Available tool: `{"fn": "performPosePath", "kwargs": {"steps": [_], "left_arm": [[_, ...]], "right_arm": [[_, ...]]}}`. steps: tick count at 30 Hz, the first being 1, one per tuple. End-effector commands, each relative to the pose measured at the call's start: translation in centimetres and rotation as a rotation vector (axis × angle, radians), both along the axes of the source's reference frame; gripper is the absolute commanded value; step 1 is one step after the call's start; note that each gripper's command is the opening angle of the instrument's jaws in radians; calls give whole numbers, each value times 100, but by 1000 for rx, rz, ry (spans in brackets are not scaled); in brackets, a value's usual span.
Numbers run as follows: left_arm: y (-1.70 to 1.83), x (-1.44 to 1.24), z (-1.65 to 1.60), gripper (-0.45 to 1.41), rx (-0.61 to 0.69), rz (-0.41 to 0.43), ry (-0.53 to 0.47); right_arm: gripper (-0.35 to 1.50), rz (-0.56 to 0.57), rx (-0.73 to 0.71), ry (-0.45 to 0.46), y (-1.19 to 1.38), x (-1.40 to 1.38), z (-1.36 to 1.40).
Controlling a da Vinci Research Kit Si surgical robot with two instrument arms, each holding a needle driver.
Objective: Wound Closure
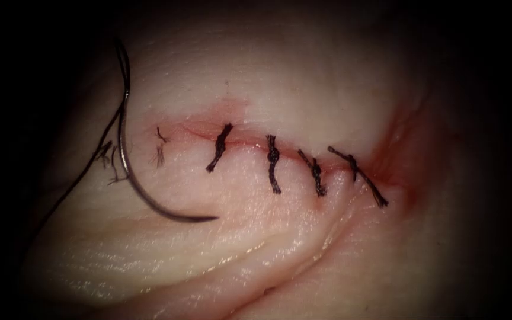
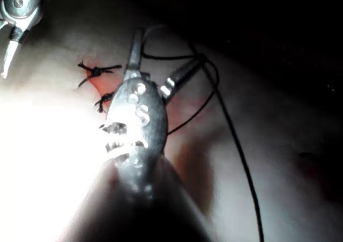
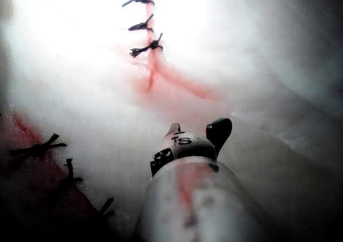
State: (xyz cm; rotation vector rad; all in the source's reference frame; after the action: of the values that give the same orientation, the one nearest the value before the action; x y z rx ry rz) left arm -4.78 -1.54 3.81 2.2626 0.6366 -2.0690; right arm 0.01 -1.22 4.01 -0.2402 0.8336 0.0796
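I'm seeing the curved needle (image 1: 149, 198) lying loose on the tissue (image 1: 280, 249) left of the cut (image 1: 250, 142), thread (image 1: 84, 172) trailing. It's looking thin, stiff and slippery, so I'm guessing mid-curve is the spot to pinch. Left claw (image 2: 161, 65) is spread, holding nothing; right claw (image 3: 201, 130) is looking parted, empty too.

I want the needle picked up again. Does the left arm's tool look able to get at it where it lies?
Probably yes: the needle lies bare on the tissue left of the cut, nothing covering it, and the left tool has open, empty jaws.

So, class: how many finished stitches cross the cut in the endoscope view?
4, in a row along the cut: first stitch, second stitch, third stitch, fourth stitch. Loose thread ends lie further left. The needle rests on the tissue, unheld.
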Motion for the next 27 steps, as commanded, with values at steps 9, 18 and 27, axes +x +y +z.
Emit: {"fn": "performPosePath", "kwargs": {"steps": [9,18,27], "left_arm": [[41,34,76,128,-1,-200,407],[21,78,184,111,-81,-19,534],[41,137,216,106,-79,122,616]], "right_arm": [[98,2,33,44,-5,53,9],[93,5,42,72,-6,79,9],[103,-14,54,67,-11,95,10]]}}
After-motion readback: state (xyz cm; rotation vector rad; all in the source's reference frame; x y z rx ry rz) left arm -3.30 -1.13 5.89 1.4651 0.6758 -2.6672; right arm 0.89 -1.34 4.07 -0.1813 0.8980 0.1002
